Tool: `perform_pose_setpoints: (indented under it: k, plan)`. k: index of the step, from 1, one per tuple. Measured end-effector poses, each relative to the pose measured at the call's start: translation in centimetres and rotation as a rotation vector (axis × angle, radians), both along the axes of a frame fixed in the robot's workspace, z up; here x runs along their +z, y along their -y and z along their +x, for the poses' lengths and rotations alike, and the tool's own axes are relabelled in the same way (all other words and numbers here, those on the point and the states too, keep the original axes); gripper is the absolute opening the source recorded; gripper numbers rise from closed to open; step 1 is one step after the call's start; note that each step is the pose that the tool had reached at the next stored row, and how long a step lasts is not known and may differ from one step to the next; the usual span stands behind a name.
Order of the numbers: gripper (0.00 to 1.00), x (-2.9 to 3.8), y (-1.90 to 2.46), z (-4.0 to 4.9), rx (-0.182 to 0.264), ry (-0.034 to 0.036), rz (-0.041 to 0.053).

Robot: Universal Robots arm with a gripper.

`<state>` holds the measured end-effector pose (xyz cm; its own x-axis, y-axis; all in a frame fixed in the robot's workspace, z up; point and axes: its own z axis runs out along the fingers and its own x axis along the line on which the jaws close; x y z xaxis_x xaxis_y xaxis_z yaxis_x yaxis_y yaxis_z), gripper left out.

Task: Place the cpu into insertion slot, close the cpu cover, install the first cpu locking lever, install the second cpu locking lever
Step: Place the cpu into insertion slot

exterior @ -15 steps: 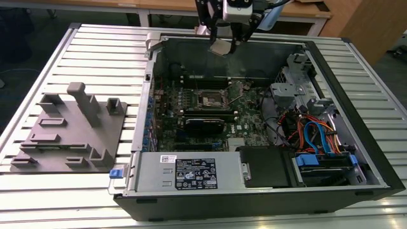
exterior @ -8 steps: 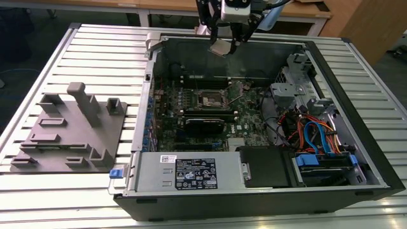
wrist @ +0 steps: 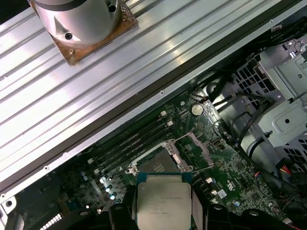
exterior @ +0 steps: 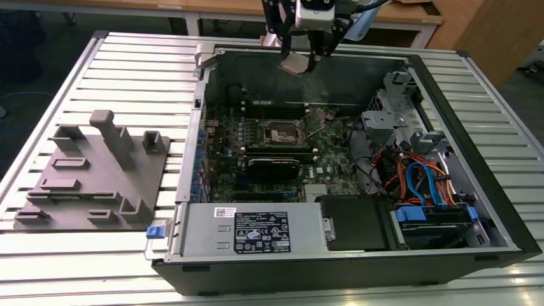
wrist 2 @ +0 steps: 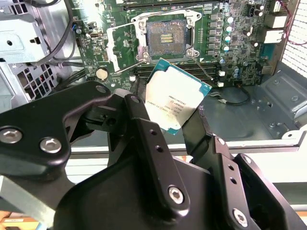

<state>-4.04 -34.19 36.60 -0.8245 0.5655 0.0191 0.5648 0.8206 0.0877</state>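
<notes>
Gripper point(exterior: 299, 57) pinching cpu point(exterior: 295, 63) between fingers point(wrist 2: 144, 120), clamped on opposite edges. Arm hangs tool-down over far wall of open case point(exterior: 340, 277). cpu in air, tilted, well above board. Insertion slot point(exterior: 284, 132) bare, nothing over it. cpu cover point(wrist 2: 113, 48) swung up beside slot. Grey fixture block point(exterior: 93, 185) on table, exterior view's left.

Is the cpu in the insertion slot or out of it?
Out. The claw grips the cpu in the air, and the insertion slot shows its bare dark centre.
</notes>
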Motion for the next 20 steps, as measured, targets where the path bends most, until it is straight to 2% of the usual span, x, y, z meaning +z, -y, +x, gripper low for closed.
perform_pose_setpoints:
  k: [5,17,20]
  plan:
    - [0.54,0.0,0.0,0.0,-0.023,0.0,0.0]
    - [0.54,-0.06,0.0,0.0,-0.238,0.0,0.0]
    - [0.54,-0.06,0.0,0.0,-0.251,-0.0001,-0.0001]
